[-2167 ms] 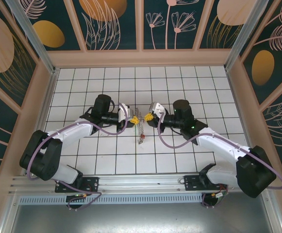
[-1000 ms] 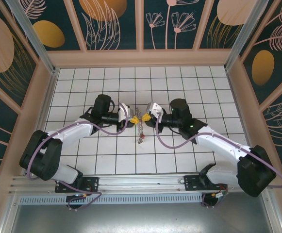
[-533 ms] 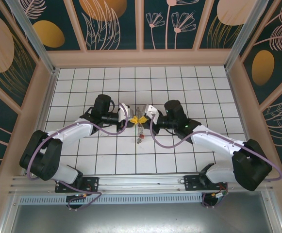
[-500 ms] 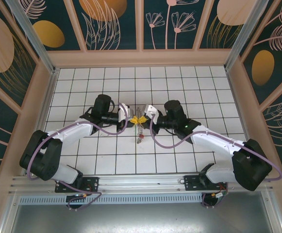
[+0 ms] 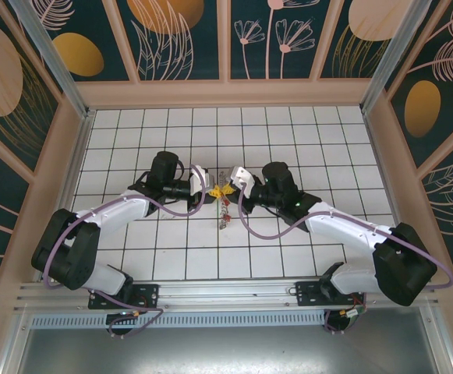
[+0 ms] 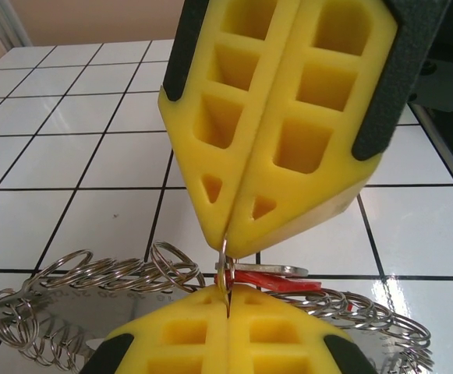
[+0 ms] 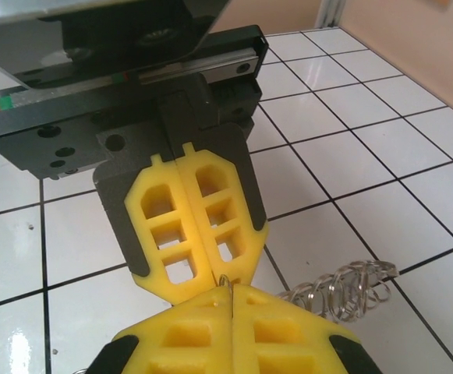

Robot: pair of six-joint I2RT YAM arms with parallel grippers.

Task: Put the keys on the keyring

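**A:** Where was everything?

**B:** Mid-bench (image 5: 132, 257), well clear of every edge. The left fingers (image 6: 207, 315) and right fingers (image 6: 249, 195) met tip to tip. Both pairs were squeezed shut with no gap showing. A thin wire loop (image 6: 224, 263) ran from one seam into the other, so each pair seemed to be pinching it.

**A:** Was the loop part of the keyring?

**B:** It looked like one of the small rings fringing the keyring (image 6: 93, 273), whose coils spread out to either side below the fingers. The keyring hung in the air, well above the tiles.

**A:** And the key?

**B:** One red key (image 6: 277, 278) hung flat, just under the right fingertips and touching the loop. Whether it was already threaded on was hidden.

**A:** So how should the step have been done?

**B:** My reading was that the loop's coil had to be parted. I'd have held one pair still as the anchor and let the other ease away, pulling along the wire and not twisting it. The wire was thin and the pads were soft foam, so a sideways tug could have pulled it out of the seam. The pull also needed to stay small, or the whole keyring would have dragged along and carried the key away from the gap.
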